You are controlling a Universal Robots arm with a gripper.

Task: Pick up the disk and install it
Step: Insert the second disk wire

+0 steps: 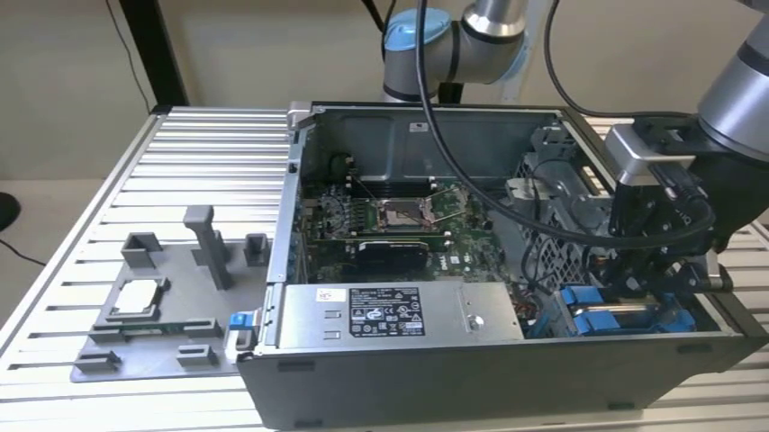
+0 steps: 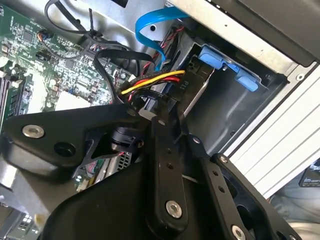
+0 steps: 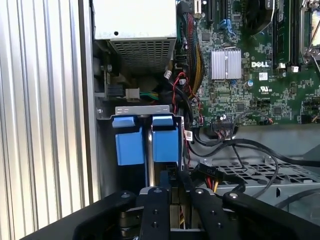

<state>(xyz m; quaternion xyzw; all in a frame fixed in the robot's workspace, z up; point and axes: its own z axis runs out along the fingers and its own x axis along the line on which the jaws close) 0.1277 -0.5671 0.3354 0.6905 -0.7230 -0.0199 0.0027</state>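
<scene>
Disk (image 3: 160, 145) seated in case bay just beyond end effector (image 3: 172, 192); fingers open.

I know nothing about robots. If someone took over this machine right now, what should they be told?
Gripper: lowered into the computer case, in the corner at the exterior view's right; it is open.
Disk: standing in the drive bay directly under the gripper, blue bracket tabs showing.
Done: the disk is in the bay.
Left: checking that it is fully seated; the pictures do not settle this.
</scene>
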